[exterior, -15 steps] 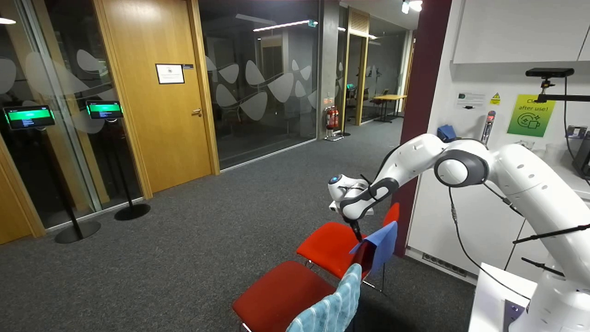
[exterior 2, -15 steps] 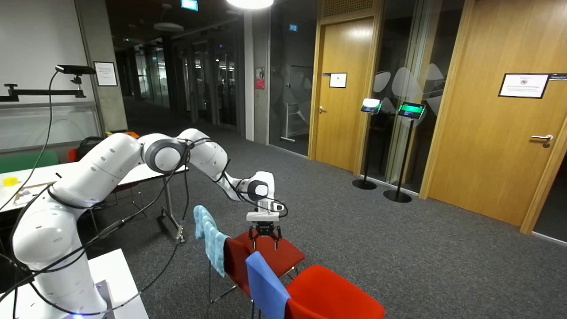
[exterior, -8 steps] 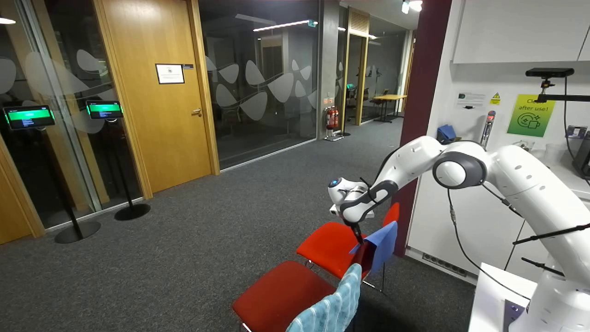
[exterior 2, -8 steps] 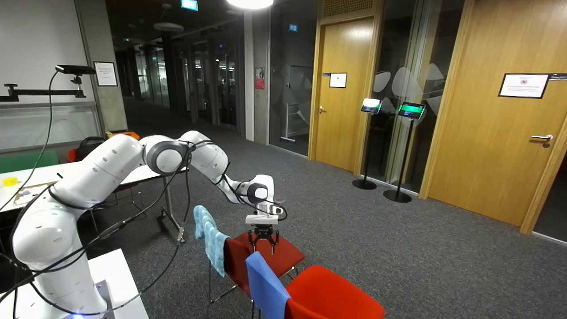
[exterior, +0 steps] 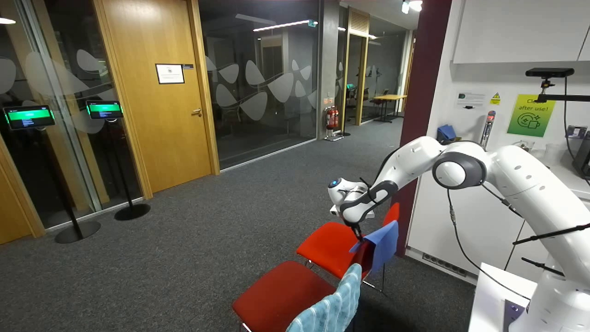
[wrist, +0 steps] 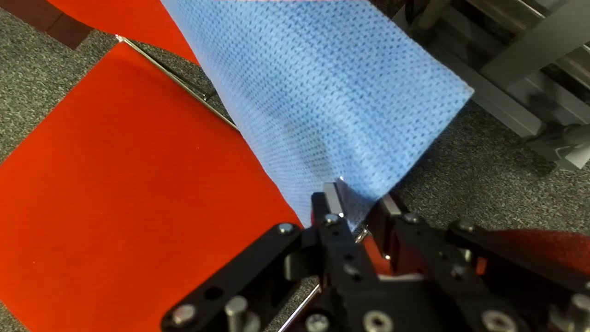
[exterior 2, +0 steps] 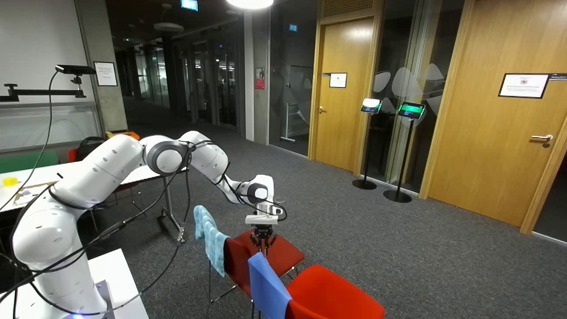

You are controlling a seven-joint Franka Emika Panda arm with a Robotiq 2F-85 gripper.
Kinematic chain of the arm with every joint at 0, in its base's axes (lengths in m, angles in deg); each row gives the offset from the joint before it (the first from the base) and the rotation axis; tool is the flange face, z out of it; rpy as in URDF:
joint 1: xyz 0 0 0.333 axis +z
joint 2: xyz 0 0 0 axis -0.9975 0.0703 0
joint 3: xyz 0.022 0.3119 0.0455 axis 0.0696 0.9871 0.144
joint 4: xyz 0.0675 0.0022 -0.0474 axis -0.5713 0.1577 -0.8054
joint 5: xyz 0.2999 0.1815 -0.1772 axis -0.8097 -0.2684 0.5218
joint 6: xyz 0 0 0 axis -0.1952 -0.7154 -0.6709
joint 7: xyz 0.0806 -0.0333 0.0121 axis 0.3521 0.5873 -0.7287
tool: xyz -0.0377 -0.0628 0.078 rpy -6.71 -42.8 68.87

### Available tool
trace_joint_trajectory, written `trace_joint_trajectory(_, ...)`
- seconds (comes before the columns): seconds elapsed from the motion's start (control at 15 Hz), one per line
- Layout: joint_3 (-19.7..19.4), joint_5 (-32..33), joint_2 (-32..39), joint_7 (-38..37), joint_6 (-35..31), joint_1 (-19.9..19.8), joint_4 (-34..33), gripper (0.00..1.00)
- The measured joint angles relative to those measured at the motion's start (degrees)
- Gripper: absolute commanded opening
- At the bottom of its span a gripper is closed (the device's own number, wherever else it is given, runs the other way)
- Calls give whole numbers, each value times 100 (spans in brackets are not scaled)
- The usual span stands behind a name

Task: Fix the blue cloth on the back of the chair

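The blue cloth (exterior: 385, 240) is draped over the back of the bright red chair (exterior: 328, 249), leaving part of the red back (exterior 2: 297, 310) bare in an exterior view. Pointing down, my gripper (exterior 2: 263, 251) is at the near corner of the cloth, above that end of the chair back. In the wrist view the cloth (wrist: 313, 83) runs from the top edge down to my gripper (wrist: 360, 192). Its lower corner lies between the fingers (wrist: 333, 199), which stand partly apart with a gap still visible. The seat (wrist: 120, 184) fills the left side.
Close beside stands a second chair with a darker red seat (exterior: 281, 293) and a pale teal cloth (exterior: 329, 302) over its back. Black cables (exterior 2: 177, 248) hang from the arm. The arm's base is on a white table (exterior 2: 122, 281).
My arm has lowered slightly, then held still. The jaws have drawn much closer together, and the cloth's near edge has shifted a little.
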Motion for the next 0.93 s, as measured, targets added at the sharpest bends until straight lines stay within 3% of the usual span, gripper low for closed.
trace_joint_trajectory(0.93,0,34,3,20,14,52,-646,0)
